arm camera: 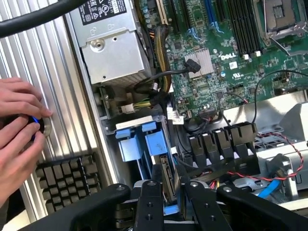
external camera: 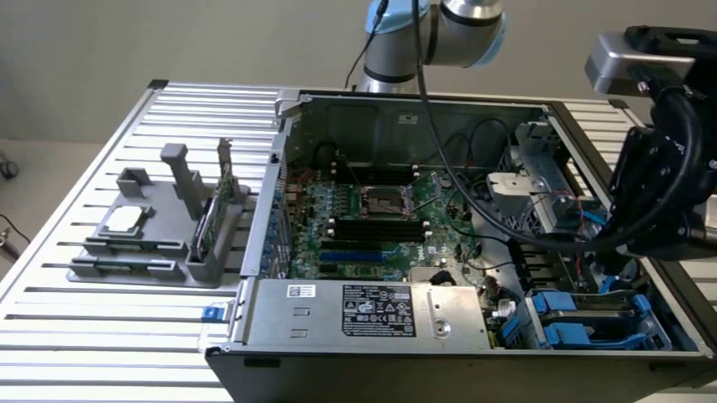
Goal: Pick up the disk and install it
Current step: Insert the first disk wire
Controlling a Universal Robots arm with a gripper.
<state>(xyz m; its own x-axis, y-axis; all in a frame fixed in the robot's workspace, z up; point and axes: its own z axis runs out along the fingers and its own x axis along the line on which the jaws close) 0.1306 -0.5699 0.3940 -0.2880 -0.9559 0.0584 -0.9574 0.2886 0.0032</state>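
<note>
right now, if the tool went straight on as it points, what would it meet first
Probably the disk, on edge just ahead of the tool, by the blue drive bay; depth is unclear.

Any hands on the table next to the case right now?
Yes, a person's hands lie on the ribbed table beside the open case.
</note>
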